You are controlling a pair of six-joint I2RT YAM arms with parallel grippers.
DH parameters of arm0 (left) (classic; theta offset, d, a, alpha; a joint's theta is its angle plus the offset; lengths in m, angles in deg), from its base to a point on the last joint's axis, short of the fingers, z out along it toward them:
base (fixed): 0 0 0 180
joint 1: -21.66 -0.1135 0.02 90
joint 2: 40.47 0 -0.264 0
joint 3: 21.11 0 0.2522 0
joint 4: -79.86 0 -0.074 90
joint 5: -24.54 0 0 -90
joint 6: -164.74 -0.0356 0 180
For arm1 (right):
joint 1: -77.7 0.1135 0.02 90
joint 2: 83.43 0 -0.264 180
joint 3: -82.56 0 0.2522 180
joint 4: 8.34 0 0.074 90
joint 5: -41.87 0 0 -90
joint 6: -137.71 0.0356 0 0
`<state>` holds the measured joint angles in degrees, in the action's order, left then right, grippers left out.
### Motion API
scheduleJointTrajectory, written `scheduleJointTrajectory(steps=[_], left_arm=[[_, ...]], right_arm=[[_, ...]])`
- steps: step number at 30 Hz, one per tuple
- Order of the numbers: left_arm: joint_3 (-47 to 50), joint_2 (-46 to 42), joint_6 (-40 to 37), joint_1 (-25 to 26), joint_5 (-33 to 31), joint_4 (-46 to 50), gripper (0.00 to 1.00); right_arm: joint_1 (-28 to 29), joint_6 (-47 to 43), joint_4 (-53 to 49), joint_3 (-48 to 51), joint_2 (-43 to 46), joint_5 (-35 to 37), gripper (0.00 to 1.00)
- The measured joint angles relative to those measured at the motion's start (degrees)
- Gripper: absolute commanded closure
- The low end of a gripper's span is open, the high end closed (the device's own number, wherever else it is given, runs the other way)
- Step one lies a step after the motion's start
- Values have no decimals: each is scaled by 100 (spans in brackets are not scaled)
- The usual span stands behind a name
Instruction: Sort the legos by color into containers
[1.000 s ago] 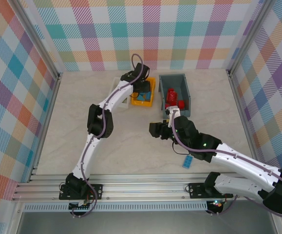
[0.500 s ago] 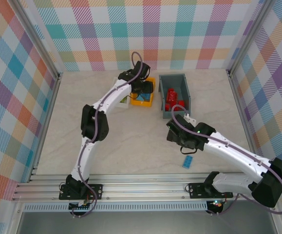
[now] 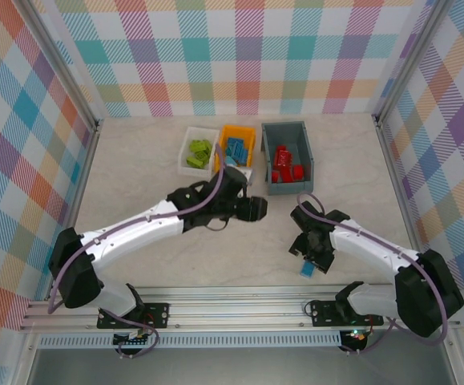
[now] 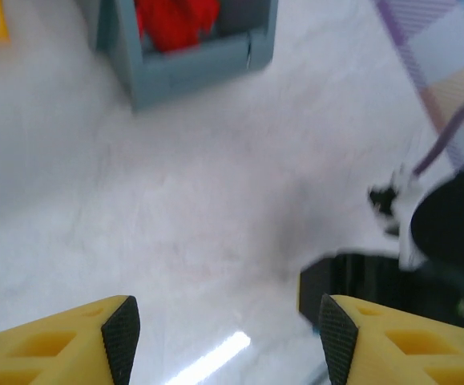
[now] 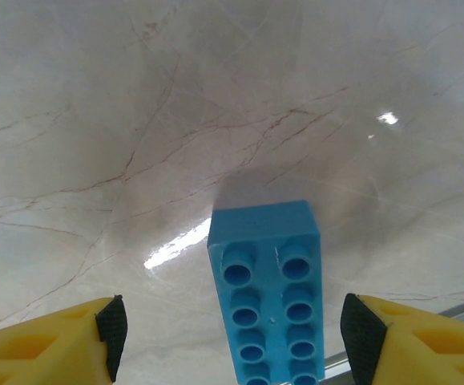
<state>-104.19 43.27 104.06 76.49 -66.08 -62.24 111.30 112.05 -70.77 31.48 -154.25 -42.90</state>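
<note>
Right tool (image 5: 232, 325) is open, pointing down at the bench (image 3: 135, 176) close to the front rail (image 3: 232, 298). One blue brick (image 5: 268, 293) lies flat on the bench, studs up, between its fingers. In the wrist view the brick sits a bit right of centre, with a clear gap on both sides, so nothing is gripped. From above, the brick pokes out just on the near side of the tool.

Left tool (image 4: 227, 341) is also open and empty, hovering over bare bench near the middle and aimed toward the right arm (image 4: 448, 233).

Bins stand in a row at the back:
- white tray (image 3: 202, 131) with lime green bricks (image 3: 199, 152)
- orange bin (image 3: 237, 128) just beside it, with blue bricks (image 3: 236, 149)
- grey bin (image 3: 309, 156) to the right, with red bricks (image 3: 286, 167)

The loose blue brick is well apart from the orange bin — it lies forward of the grey bin, near the front edge.
</note>
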Motion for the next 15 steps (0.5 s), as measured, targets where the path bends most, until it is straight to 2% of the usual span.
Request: scheduleJointTrajectory(steps=[3,6,13,15], left_arm=[[549,-251,297,345,-203,-59,38],[839,-568,535,590,-339,-55,38],[1134,-1331,870,671,-682,-55,39],[1213,-1508,940,671,-828,-28,38]], right_arm=[[-15,17,138,52,-153,-114,33],[-22,66,271,125,-240,-208,42],[-22,70,407,210,-247,-289,73],[-20,-20,411,184,-219,-271,75]])
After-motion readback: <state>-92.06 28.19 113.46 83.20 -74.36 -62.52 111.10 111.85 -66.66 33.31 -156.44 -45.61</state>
